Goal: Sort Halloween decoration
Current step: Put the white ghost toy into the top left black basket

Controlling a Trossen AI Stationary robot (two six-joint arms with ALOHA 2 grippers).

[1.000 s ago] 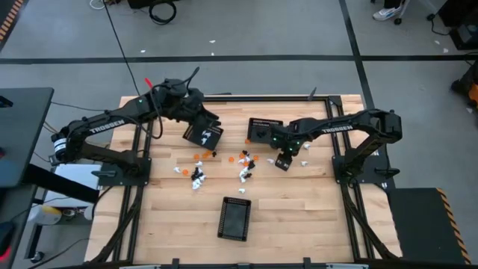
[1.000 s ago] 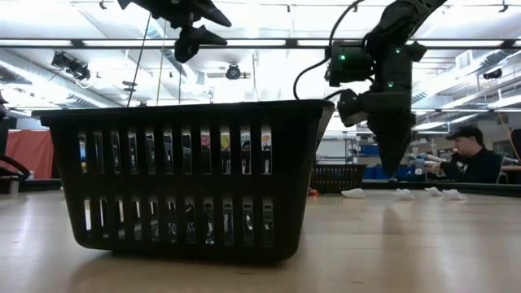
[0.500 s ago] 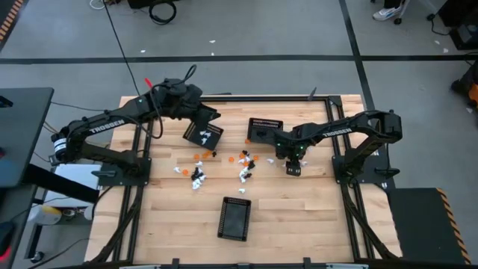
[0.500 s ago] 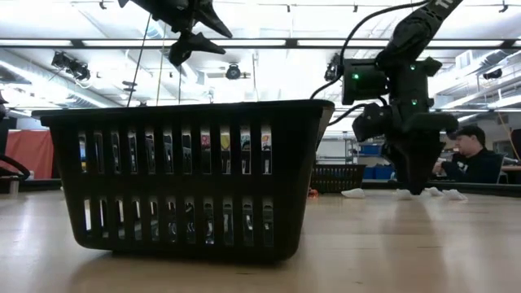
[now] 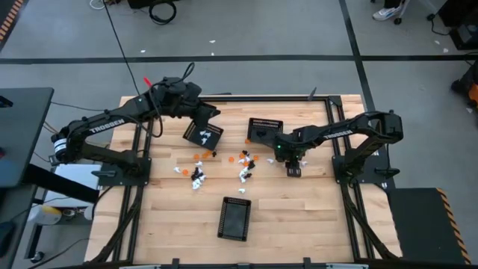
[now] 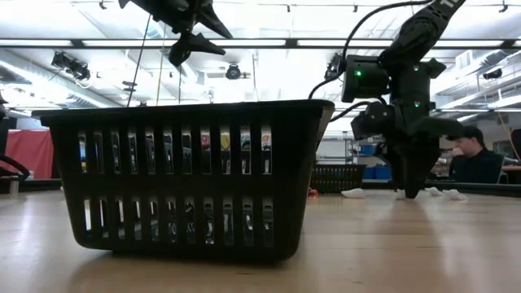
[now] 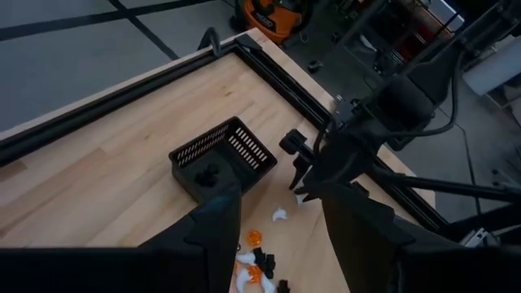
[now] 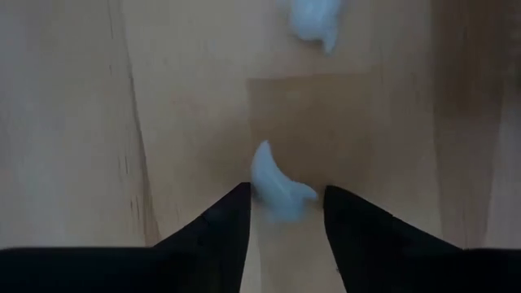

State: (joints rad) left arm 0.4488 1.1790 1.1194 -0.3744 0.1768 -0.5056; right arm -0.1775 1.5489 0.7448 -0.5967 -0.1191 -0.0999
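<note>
Down at the right of centre in the high view, the right hand (image 5: 293, 171) is lowered to the wooden counter (image 5: 299, 217), fingertips on the boards. Its wrist view shows the two dark fingers (image 8: 228, 224) standing apart with a small white trinket (image 8: 277, 183) lying between them; the fingers flank it closely, but whether they are pressing on it I cannot tell. A second white trinket (image 8: 313, 20) lies on the boards at the top edge of that view, apart from the first.

The left hand (image 5: 207, 114) hangs in the air at the upper left of the counter, above one black mesh basket (image 5: 203, 135); its fingers (image 7: 224, 220) are spread and hold nothing.

The remaining Halloween decoration (image 5: 224, 166), a loose scatter of orange, white and black bits, lies on the counter around the frame's middle, between the two arms. A few white bits (image 6: 354, 193) show in the low view beside the right hand's tip.

A second basket (image 5: 264, 131) stands just above the scatter, near the right arm. A third basket (image 5: 235, 218) sits lower centre, well apart from the others, and fills the left of the low view. In the low view a person (image 6: 472, 159) shows at the far right, behind the counter.
</note>
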